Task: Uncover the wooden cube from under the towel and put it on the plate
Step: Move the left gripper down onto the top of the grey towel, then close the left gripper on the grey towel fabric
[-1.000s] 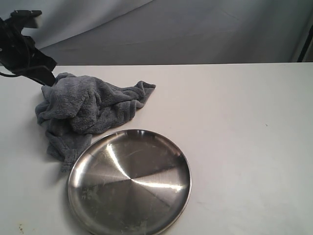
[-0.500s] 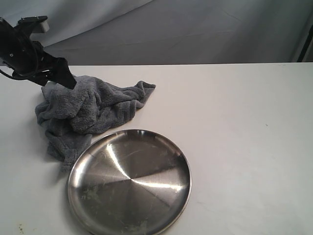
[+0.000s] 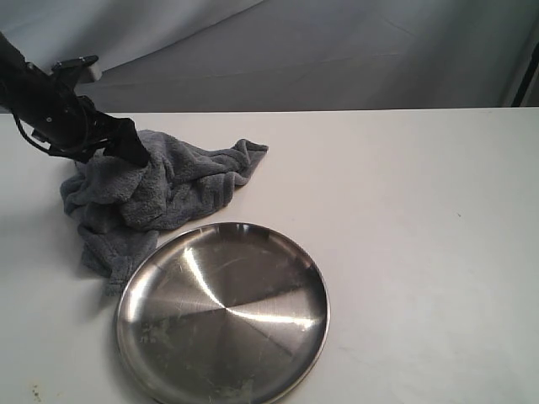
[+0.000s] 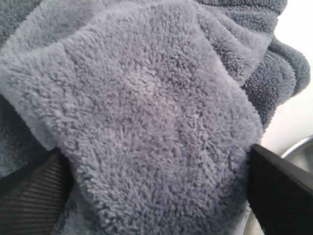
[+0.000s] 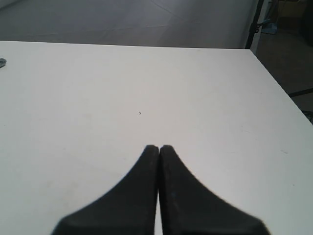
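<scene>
The grey-blue towel [image 3: 160, 189] lies crumpled at the table's left, just behind the shiny steel plate [image 3: 223, 311]. The wooden cube is hidden; no wood shows in any view. My left gripper [image 3: 135, 156] sits on the towel's upper left part. In the left wrist view it [image 4: 156, 196] is open, its two dark fingers [image 4: 29, 196] set wide on either side of a raised fold of the towel [image 4: 146, 112], with a bit of the plate's rim [image 4: 301, 147] at the edge. My right gripper [image 5: 159, 148] is shut on nothing over bare white table and is out of the exterior view.
The white table [image 3: 404, 219] stretches to the right of the towel and plate. A grey cloth backdrop [image 3: 320, 50] hangs behind the table's far edge. In the right wrist view the table's corner [image 5: 247, 51] and a dark stand [image 5: 257, 24] show.
My left arm has moved right and down from the table's far left corner onto the towel's top. The towel and the plate have not shifted.
</scene>
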`<action>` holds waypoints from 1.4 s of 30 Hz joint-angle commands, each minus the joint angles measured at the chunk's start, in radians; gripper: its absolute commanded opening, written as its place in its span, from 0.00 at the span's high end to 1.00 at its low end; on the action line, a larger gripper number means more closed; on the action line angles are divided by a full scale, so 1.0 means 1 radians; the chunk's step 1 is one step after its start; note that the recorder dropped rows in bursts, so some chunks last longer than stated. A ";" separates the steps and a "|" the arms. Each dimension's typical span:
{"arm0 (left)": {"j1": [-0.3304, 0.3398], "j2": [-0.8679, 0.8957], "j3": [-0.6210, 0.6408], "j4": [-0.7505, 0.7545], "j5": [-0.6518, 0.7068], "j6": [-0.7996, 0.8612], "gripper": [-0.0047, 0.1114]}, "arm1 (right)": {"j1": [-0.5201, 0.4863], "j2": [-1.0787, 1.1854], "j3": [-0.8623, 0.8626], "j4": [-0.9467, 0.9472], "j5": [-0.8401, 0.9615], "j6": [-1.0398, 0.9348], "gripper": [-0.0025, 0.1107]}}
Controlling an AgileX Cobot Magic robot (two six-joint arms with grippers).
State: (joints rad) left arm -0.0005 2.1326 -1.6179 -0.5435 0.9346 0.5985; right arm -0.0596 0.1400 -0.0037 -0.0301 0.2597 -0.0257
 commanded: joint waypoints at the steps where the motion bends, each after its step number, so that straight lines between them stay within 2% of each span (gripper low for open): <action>1: -0.004 -0.003 0.002 -0.022 -0.027 0.007 0.21 | 0.002 -0.006 0.004 -0.004 -0.006 -0.001 0.98; 6: -0.004 -0.003 0.002 -0.022 -0.031 0.007 0.22 | 0.002 -0.006 0.004 -0.004 -0.006 -0.001 0.98; 8: -0.004 -0.003 0.002 -0.022 -0.031 0.007 0.27 | 0.002 -0.006 0.004 -0.004 -0.006 -0.001 0.98; 18: -0.004 -0.003 0.002 0.021 -0.014 0.007 0.75 | 0.002 -0.006 0.004 -0.004 -0.006 -0.001 0.98; 24: -0.004 -0.003 0.002 0.031 0.016 0.007 0.96 | 0.002 -0.006 0.004 -0.004 -0.006 -0.001 0.98; 32: -0.004 -0.012 0.002 0.060 0.064 0.008 0.96 | 0.002 -0.006 0.004 -0.004 -0.006 -0.001 0.98; 42: -0.001 -0.118 0.002 0.060 0.064 0.008 0.96 | 0.002 -0.006 0.004 -0.004 -0.006 -0.001 0.98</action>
State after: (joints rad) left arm 0.0027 2.0592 -1.6160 -0.4737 0.9914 0.6025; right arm -0.0596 0.1400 -0.0037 -0.0301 0.2597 -0.0257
